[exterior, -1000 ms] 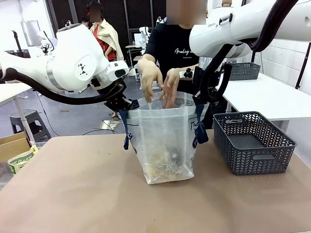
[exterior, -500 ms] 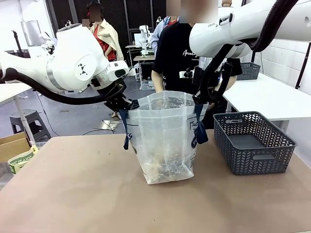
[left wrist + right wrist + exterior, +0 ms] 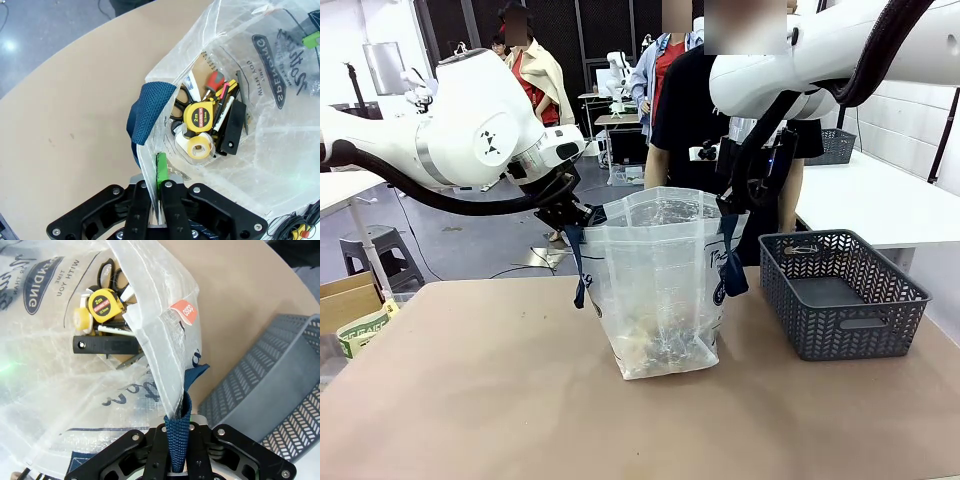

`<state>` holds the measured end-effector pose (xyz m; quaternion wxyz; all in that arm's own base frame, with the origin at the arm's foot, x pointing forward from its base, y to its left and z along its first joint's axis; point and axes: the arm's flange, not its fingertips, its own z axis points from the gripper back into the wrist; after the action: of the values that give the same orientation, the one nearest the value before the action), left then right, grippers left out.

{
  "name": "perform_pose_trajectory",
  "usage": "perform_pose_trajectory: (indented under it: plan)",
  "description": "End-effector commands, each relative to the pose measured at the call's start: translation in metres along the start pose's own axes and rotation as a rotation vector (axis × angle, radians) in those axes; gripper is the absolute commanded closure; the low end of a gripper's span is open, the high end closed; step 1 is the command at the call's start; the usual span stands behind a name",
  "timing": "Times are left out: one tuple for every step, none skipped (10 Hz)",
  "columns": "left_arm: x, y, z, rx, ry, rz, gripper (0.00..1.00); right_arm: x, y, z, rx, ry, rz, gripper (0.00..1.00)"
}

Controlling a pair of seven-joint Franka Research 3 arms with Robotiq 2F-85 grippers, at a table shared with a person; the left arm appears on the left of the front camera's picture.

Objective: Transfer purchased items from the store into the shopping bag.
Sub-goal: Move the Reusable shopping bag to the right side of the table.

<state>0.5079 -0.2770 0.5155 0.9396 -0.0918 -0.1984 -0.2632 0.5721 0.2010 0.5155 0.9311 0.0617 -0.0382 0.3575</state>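
Left gripper [image 3: 159, 176]: was clamped on the shopping bag [image 3: 660, 290] rim.
Right gripper [image 3: 177, 432]: was clamped on its handle [image 3: 192, 375].
Store [image 3: 910, 285]: was set beside the bag, nearer the right arm (seemingly emptied).

Front camera: fixed between my two arms, a little above the tabletop [image 3: 500, 400], facing across it to the far side; middle distance, whole shopping bag [image 3: 660, 290] in frame.
Left wrist camera: I look steeply down along my left end effector [image 3: 158, 167], close at the bag's rim.
Right wrist camera: likewise along my right end effector [image 3: 178, 412], at the opposite rim.
Shared: both wrist cameras see the bag's interior and the yellow tape measure [image 3: 199, 116]; front and right wrist share the grey basket [image 3: 270, 390].
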Motion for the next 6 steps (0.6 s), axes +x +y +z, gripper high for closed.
perform_pose_trajectory:
  plan:
    - [-0.0002,0.0015,0.0003,0.008,-0.001,0.005,1.0,-0.0006,-0.0005,-0.0004,0.0,0.0,-0.004,1.0]
    - [-0.0002,0.0015,0.0003,0.008,-0.001,0.005,1.0,-0.0006,-0.0005,-0.0004,0.0,0.0,-0.004,1.0]
    - [-0.0002,0.0015,0.0003,0.008,-0.001,0.005,1.0,-0.0006,-0.0005,-0.0004,0.0,0.0,-0.004,1.0]
    - [-0.0002,0.0015,0.0003,0.008,-0.001,0.005,1.0,-0.0006,-0.0005,-0.0004,0.0,0.0,-0.004,1.0]
    - [-0.0002,0.0015,0.0003,0.008,-0.001,0.005,1.0,-0.0006,-0.0005,-0.0004,0.0,0.0,-0.004,1.0]
    - [-0.0002,0.0015,0.0003,0.008,-0.001,0.005,1.0,-0.0006,-0.0005,-0.0004,0.0,0.0,-0.004,1.0]
